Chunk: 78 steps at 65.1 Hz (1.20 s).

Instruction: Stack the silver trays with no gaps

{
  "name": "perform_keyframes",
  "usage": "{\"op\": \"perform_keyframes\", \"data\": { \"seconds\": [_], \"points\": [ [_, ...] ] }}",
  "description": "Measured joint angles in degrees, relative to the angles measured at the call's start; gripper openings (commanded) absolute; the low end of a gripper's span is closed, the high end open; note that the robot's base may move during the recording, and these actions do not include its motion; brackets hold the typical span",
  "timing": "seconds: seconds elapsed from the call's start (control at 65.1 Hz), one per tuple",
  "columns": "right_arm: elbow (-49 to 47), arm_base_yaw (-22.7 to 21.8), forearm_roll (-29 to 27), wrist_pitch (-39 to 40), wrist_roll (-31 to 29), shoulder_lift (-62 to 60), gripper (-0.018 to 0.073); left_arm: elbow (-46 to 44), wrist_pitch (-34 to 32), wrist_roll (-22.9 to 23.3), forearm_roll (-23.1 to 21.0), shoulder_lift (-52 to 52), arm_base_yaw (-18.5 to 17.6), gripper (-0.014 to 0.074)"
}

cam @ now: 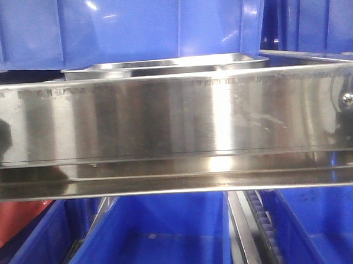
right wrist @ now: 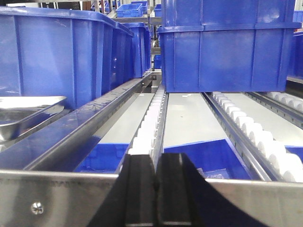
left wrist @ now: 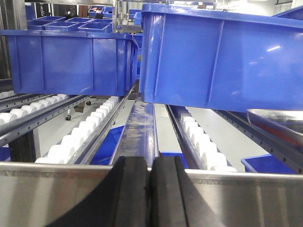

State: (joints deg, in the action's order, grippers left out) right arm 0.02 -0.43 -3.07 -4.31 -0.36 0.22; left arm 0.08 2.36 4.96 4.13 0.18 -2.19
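My left pincer (left wrist: 150, 189) and right pincer (right wrist: 156, 189) are pressed together, empty. The silver tray (cam: 167, 64) sits upper centre in the front view, behind the steel band (cam: 164, 115). I judge it stiff, light and slippery, best pinched by its thin rim.

One shiny rectangular stainless-steel tray (cam: 167, 64) with rounded corners and a thin flat rim sat upright and level, just behind the brushed-steel band (cam: 164, 115) and in front of a blue plastic crate (cam: 129, 22). Only rim and upper wall showed. Single or stacked: couldn't tell.
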Motion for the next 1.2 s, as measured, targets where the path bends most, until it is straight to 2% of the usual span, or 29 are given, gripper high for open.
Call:
{"op": "perform_keyframes", "data": {
  "seconds": [0.722,0.815,0.938,1.045,1.122,1.199],
  "points": [
    [0.0,0.0,0.0,0.0,0.0,0.0,-0.008,0.0,0.0,0.0,0.0,0.0,0.0,0.0003],
    [0.0,0.0,0.0,0.1,0.0,0.0,-0.008,0.1,-2.4,0.0,0.0,0.0,0.0,0.0003],
    [0.0,0.0,0.0,2.5,0.0,0.0,-0.008,0.1,-6.3,0.0,0.0,0.0,0.0,0.0003],
    [0.0,0.0,0.0,9.7,0.0,-0.1,-0.008,-0.2,-7.5,0.0,0.0,0.0,0.0,0.0003],
    [-2.5,0.0,0.0,11.7,0.0,-0.1,-0.008,-2.9,-6.2,0.0,0.0,0.0,0.0,0.0003],
    [-8.5,0.0,0.0,8.7,0.0,-0.1,-0.008,-7.9,-4.1,0.0,0.0,0.0,0.0,0.0003]
  ]
}}
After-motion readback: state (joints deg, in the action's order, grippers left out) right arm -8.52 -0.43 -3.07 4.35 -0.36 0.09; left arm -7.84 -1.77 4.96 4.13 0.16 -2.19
